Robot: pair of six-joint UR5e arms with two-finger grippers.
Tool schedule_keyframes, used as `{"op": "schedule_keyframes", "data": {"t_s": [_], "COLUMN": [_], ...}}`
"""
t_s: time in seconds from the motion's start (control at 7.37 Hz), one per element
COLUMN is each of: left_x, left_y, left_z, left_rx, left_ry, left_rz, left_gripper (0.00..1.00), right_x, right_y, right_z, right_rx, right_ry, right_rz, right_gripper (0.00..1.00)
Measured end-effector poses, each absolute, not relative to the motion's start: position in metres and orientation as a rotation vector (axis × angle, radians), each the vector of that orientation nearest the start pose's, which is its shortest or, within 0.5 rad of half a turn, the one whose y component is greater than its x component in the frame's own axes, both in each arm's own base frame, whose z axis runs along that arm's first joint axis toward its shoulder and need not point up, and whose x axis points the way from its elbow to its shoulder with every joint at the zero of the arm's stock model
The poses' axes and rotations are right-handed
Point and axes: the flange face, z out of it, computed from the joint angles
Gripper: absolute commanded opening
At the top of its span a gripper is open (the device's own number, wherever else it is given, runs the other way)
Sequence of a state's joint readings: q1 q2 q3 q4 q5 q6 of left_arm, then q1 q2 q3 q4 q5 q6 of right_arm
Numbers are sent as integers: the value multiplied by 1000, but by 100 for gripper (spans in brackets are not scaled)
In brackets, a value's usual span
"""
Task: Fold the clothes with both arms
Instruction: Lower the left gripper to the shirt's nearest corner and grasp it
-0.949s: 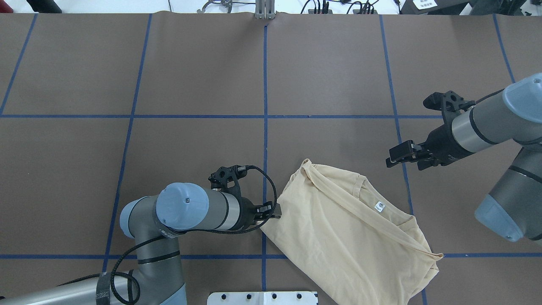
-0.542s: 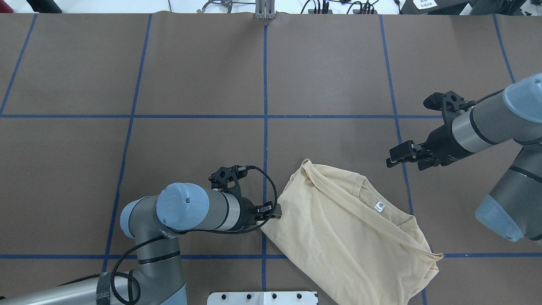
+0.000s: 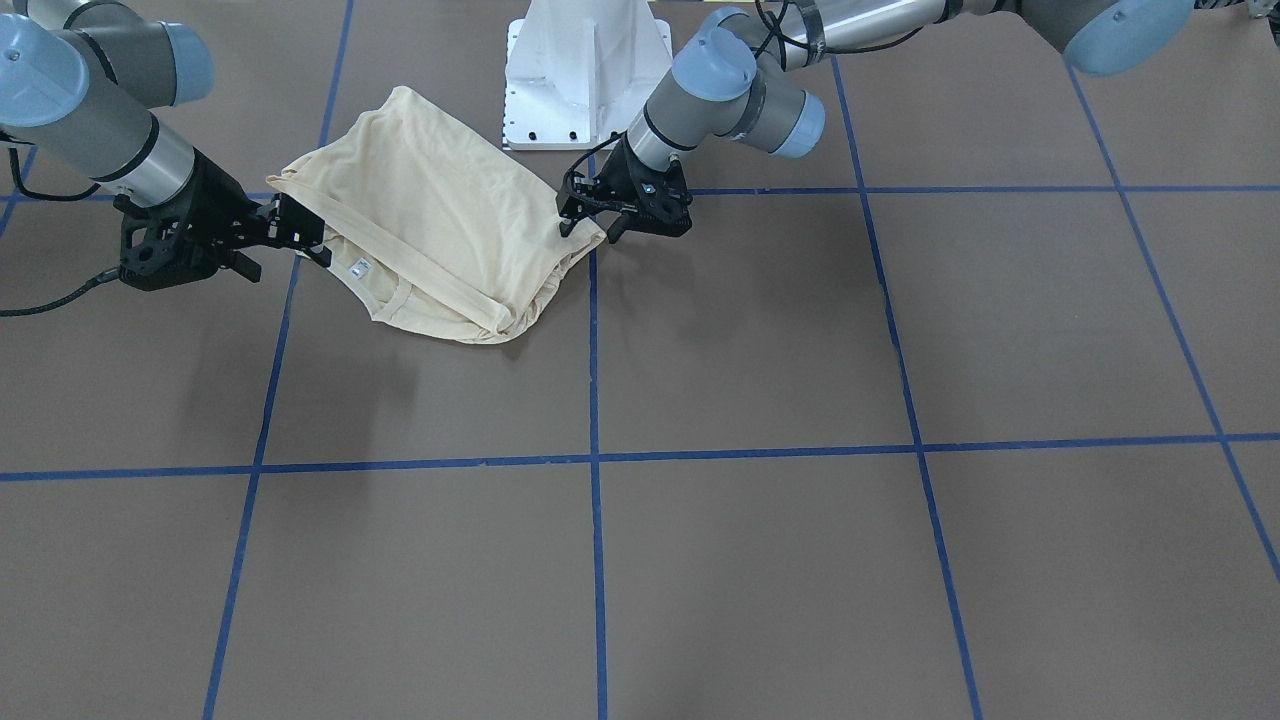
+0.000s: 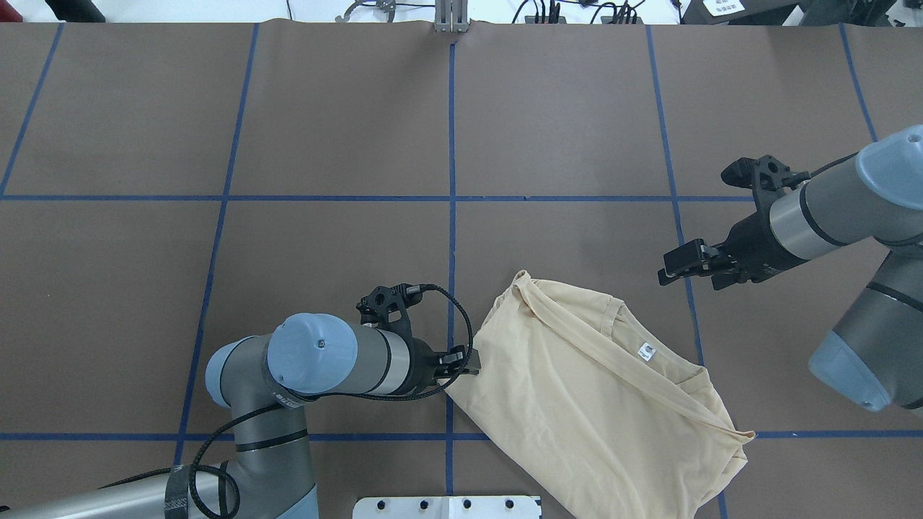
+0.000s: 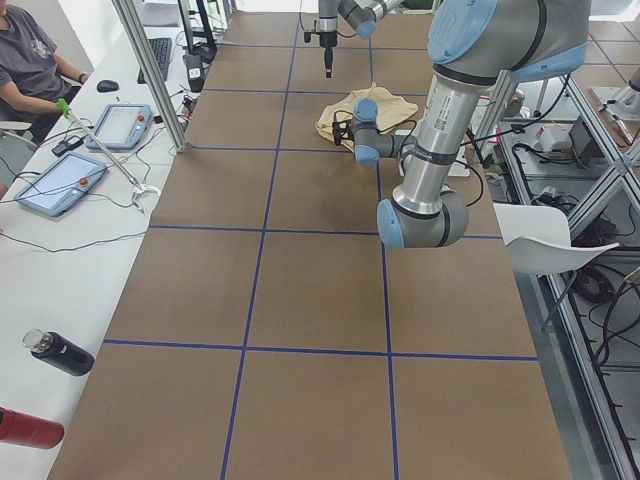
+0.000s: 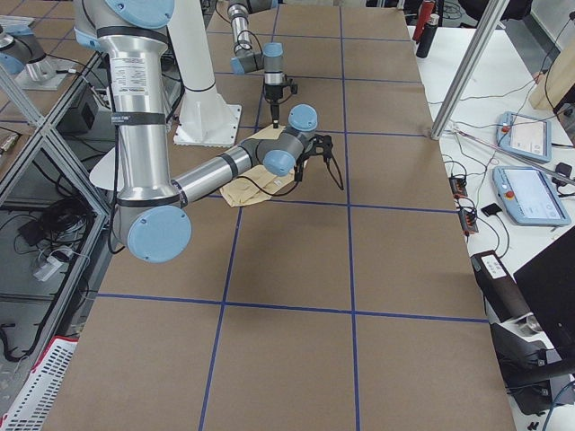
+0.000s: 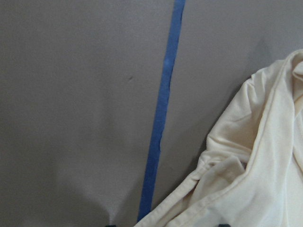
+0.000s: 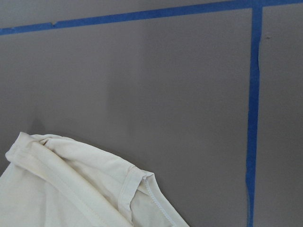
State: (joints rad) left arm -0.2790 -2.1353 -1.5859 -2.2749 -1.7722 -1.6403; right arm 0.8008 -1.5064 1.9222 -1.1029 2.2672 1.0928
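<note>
Front view: the shirt [image 3: 430, 225] lies bunched close to the robot, left gripper [image 3: 589, 230] at its corner; overhead, its long axis runs diagonally, right gripper [image 4: 666, 272] well apart and empty, whether spread or pinched I cannot tell; left wrist: jaws spread astride the hem [image 7: 199, 202].

Left arm [image 4: 317, 357] creeps a hair toward the shirt [image 4: 598, 404] and back toward the robot's base; shift is barely visible.
</note>
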Motion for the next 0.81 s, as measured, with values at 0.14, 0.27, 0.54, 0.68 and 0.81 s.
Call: {"op": "schedule_keyframes", "data": {"t_s": [0.14, 0.27, 0.54, 0.68, 0.81], "left_x": [620, 620, 619, 617, 613], "left_y": [-294, -294, -293, -292, -291], "left_z": [239, 238, 236, 233, 228], "left_rx": [-40, -41, -41, -41, -48], "left_ry": [1291, 1292, 1297, 1304, 1314], "left_rz": [-168, -168, -166, -165, -159], "left_gripper": [42, 27, 0, 0, 0], "right_x": [-304, -304, -303, -303, -302], "right_y": [-414, -414, -415, -415, -415], "right_z": [400, 401, 401, 401, 402], "right_rx": [-16, -16, -16, -17, -18], "right_ry": [-1062, -1061, -1061, -1061, -1060], "right_rz": [-15, -13, -12, -12, -11], "right_gripper": [100, 100, 100, 100, 100]}}
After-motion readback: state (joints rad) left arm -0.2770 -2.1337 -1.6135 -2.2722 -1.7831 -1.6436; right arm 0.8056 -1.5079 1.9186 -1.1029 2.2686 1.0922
